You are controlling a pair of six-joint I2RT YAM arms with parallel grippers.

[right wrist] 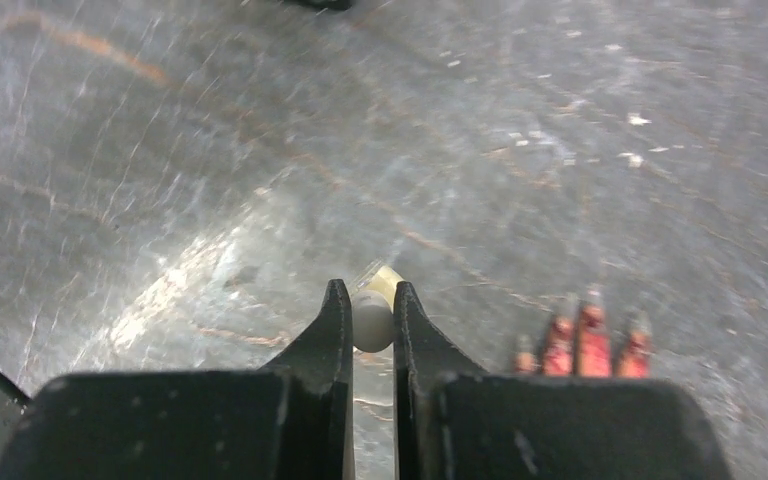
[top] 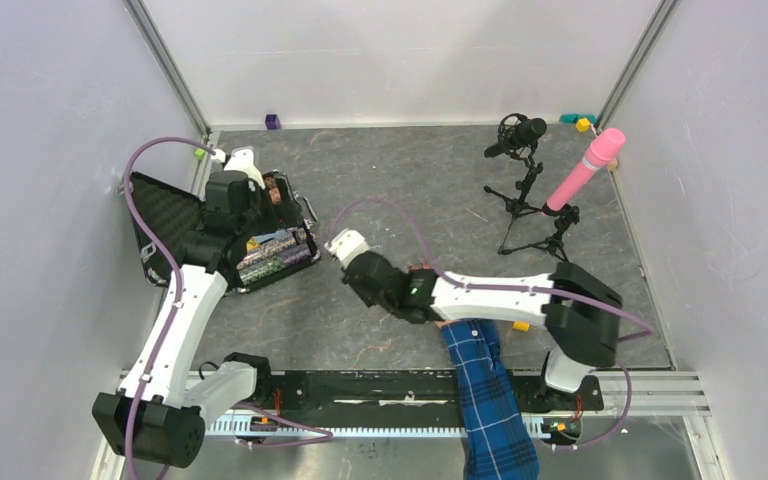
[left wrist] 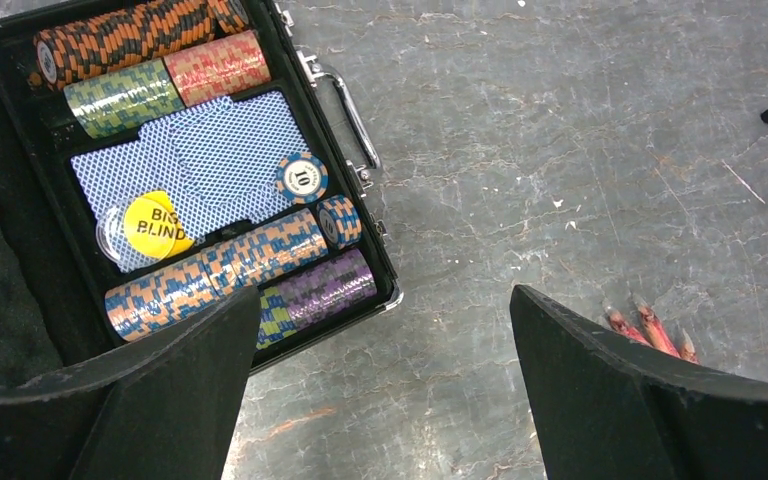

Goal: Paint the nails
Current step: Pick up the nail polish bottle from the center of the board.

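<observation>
Contact on the right side: the right pincer is squeezed together on a small white item, a rounded piece with a yellowish tip showing just past the pincer's ends. Bottle, cap or brush handle? The wrist view is too blurred to call it. The pincer hangs low over the grey marbled worktop. That makes sense, because the nails sit just beside it, on the right in that view, as a few dark-pink tips peeking over the pincer body.

From above they peek out past the far edge of the right arm. The blue plaid sleeve shows too, running in from the near edge between the two bases. Resting on the worktop, the fingers give a brush a fixed target, by the look of it.

Over on the left, the left pincer stands wide apart, holding nothing. It hovers above the corner of an open poker chip case, with rows of chips, blue-backed cards and a yellow "BIG BLIND" button. On the move, it seems. Painting looks not yet begun: the grip comes first, strokes after.
</observation>
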